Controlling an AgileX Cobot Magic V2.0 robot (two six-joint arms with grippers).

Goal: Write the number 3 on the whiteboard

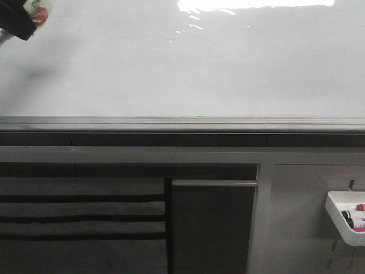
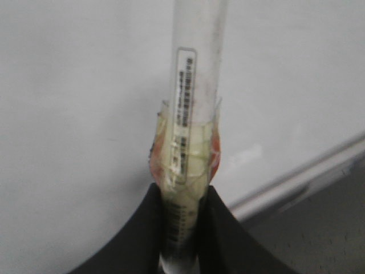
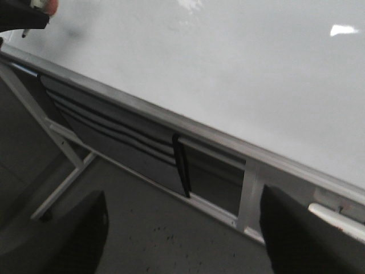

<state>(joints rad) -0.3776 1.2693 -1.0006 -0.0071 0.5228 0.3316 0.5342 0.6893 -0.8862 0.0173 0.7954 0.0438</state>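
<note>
Filling most of the front view, the whiteboard [image 1: 188, 63] stands glossy and white, glare along its upper edge, a faint grey shadow at far left; no drawn digit can be made out on it in any view. Its grey metal lower rail [image 1: 182, 124] runs the full width beneath it. Left gripper [image 2: 183, 228]: its two black fingers [image 2: 145, 234] are closed tight on a marker [image 2: 197, 85], a pale tubular barrel with a printed label strip, wrapped just above the fingers in yellowish tape with orange showing at the edges. The barrel reaches back from the fingers toward the wrist camera; its tip is out of frame, so contact with the board cannot be told. In the front view this gripper shows only as a dark shape with a red spot at the upper left corner [image 1: 23, 17], in front of the board. Right gripper [image 3: 182, 228]: fingers spread wide apart, nothing between them, hanging well back from the board and looking onto the rail and the frame below. Below the rail, a dark slatted panel [image 1: 80, 217] at left and a dark door-like panel [image 1: 212, 225] at centre. At lower right, a white tray [image 1: 337, 214] on a grey panel holds a few markers with red and pink caps.
</note>
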